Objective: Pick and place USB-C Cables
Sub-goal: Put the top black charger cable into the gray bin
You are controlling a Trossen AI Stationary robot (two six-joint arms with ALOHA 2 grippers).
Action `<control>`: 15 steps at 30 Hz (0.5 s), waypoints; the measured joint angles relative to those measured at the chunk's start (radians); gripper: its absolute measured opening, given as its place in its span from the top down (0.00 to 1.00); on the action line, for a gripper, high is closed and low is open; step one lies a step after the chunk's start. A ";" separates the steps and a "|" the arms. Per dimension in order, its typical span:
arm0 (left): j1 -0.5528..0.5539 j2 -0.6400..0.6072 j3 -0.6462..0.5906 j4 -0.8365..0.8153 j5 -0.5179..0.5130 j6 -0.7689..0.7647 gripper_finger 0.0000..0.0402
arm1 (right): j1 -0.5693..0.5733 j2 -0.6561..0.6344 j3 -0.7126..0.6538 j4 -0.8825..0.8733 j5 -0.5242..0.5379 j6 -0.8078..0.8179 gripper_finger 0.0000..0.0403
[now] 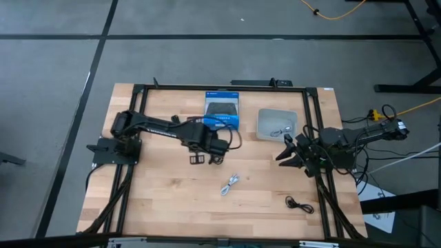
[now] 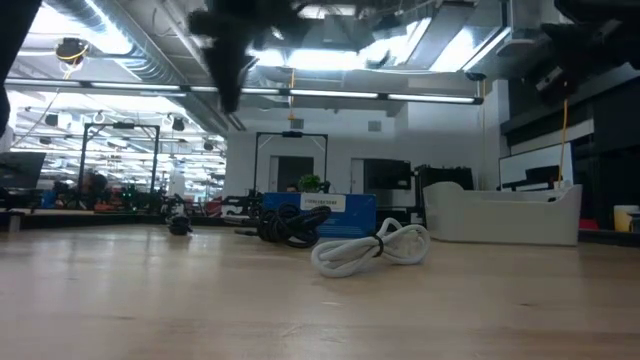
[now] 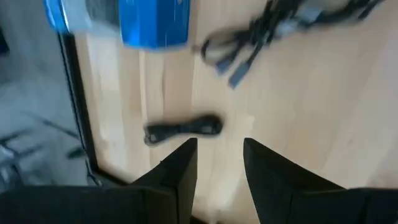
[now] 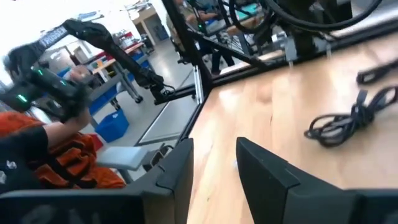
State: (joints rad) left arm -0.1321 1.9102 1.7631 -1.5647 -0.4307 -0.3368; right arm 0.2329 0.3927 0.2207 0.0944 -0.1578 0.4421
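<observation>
A white cable coil lies at the table's middle and also shows in the low view. A black coil lies near the front right. Another black coil lies by the blue box. A thin cable lies in the grey tray. My left gripper hangs open above the table's middle, touching nothing; its wrist view shows a black coil on the wood beyond the fingers. My right gripper is open and empty beside the tray; its wrist view shows a black coil.
A black metal frame runs along the table's edges. The right arm's own black wiring trails off the table's right side. A person in an orange garment shows beyond the table in the right wrist view. Bare wood lies at the near left.
</observation>
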 joint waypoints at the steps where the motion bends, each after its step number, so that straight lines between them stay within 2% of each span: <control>1: 0.005 -0.019 -0.049 0.000 0.001 -0.020 0.69 | 0.000 -0.001 0.000 -0.002 0.000 0.020 0.69; 7: 0.026 -0.144 -0.342 0.092 0.058 -0.089 0.69 | 0.000 -0.001 0.000 -0.002 -0.001 0.076 0.69; 15: 0.047 -0.441 -0.675 0.444 0.085 -0.107 0.69 | 0.000 0.000 0.000 -0.005 0.005 0.076 0.69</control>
State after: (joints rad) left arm -0.0852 1.4694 1.0885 -1.1207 -0.3461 -0.4435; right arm 0.2329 0.3927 0.2207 0.0896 -0.1529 0.5182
